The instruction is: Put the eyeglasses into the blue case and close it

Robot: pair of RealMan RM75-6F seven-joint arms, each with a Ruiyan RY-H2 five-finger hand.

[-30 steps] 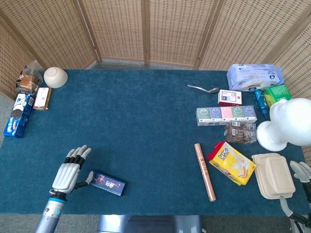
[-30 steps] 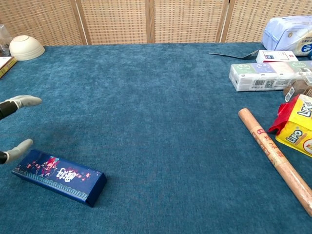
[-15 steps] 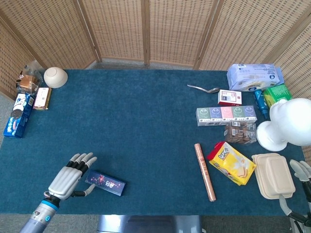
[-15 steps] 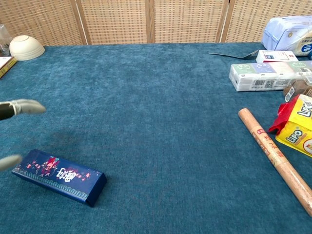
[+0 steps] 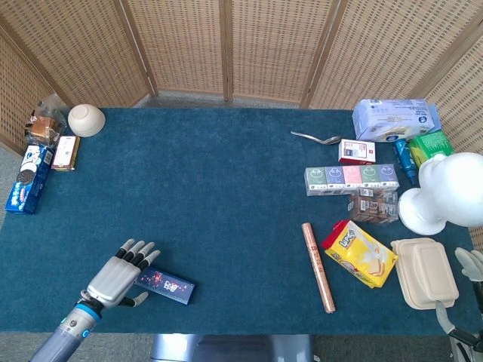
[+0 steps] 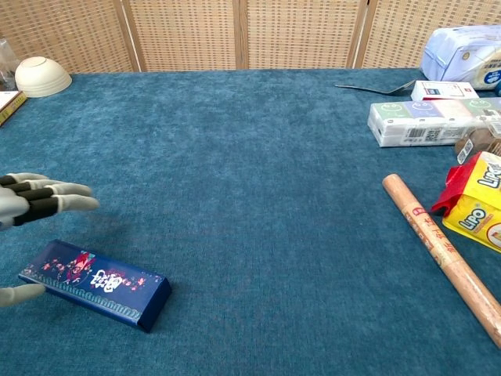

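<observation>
The long dark-blue rectangular case with a red floral print point(image 5: 164, 285) point(image 6: 95, 283) lies shut and flat on the teal carpeted worktop point(image 5: 226, 196) point(image 6: 258, 172), near its front-left corner, at about seven o'clock from the worktop's middle. The left hand point(image 5: 119, 272) point(image 6: 31, 205) hovers at the case's nine o'clock end, fingers spread and extended over that end, the thumb low beside the case's near edge; it holds nothing, and whether the thumb touches the case cannot be told. Well apart, at about three to four o'clock, lie a brown cardboard roll point(image 5: 318, 266) point(image 6: 443, 255), a yellow snack bag point(image 5: 361, 253) and a beige lidded food box point(image 5: 425, 272). The right hand point(image 5: 471, 265) shows only partly at the right edge beside that box; its state cannot be told. At ten o'clock stands a cream ceramic bowl point(image 5: 86, 120) point(image 6: 42, 76).
</observation>
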